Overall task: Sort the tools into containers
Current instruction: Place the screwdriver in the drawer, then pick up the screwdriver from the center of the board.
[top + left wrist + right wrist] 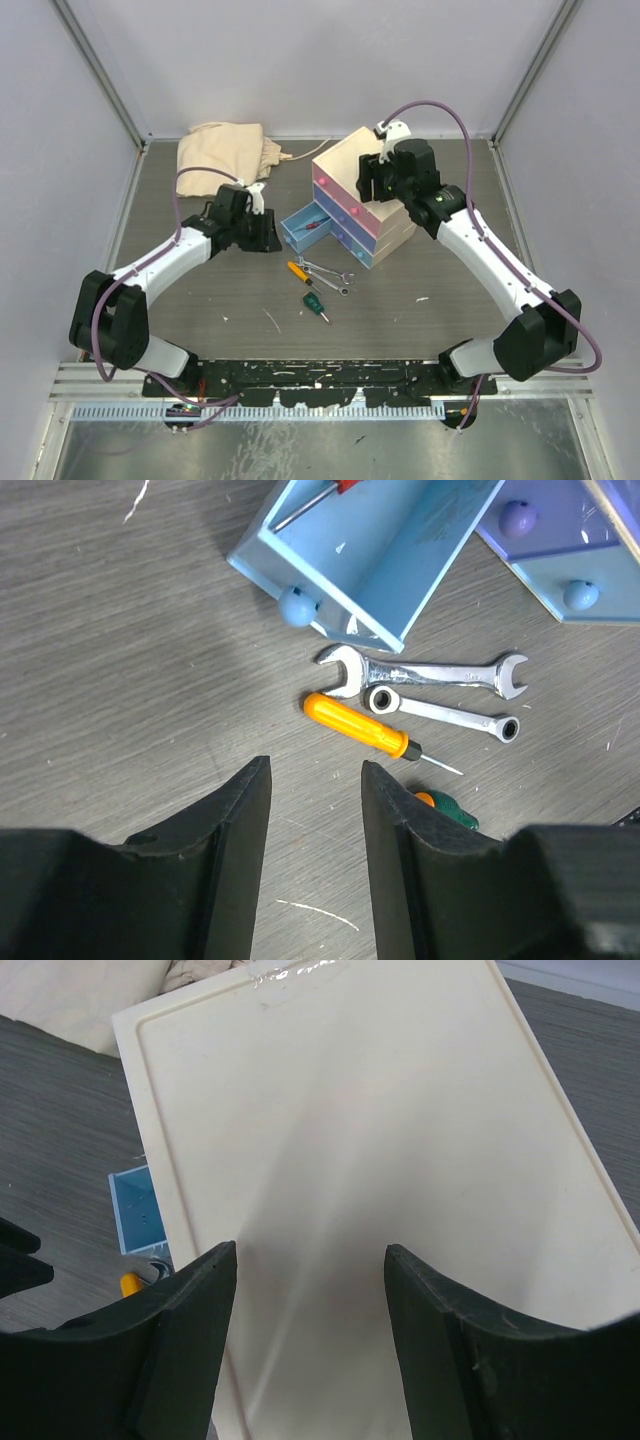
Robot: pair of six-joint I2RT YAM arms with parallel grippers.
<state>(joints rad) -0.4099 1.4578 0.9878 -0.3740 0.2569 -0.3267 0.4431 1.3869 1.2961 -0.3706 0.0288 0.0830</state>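
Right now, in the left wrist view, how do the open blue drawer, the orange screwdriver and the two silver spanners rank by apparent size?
1. Open blue drawer, partly cut off.
2. Open-ended spanner.
3. Orange screwdriver and ring spanner: too alike to rank.

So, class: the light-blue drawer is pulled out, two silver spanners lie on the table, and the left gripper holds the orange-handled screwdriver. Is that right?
No. In the left wrist view the orange-handled screwdriver lies on the table beside the two silver spanners; the left gripper is open and holds nothing. The rest is right.
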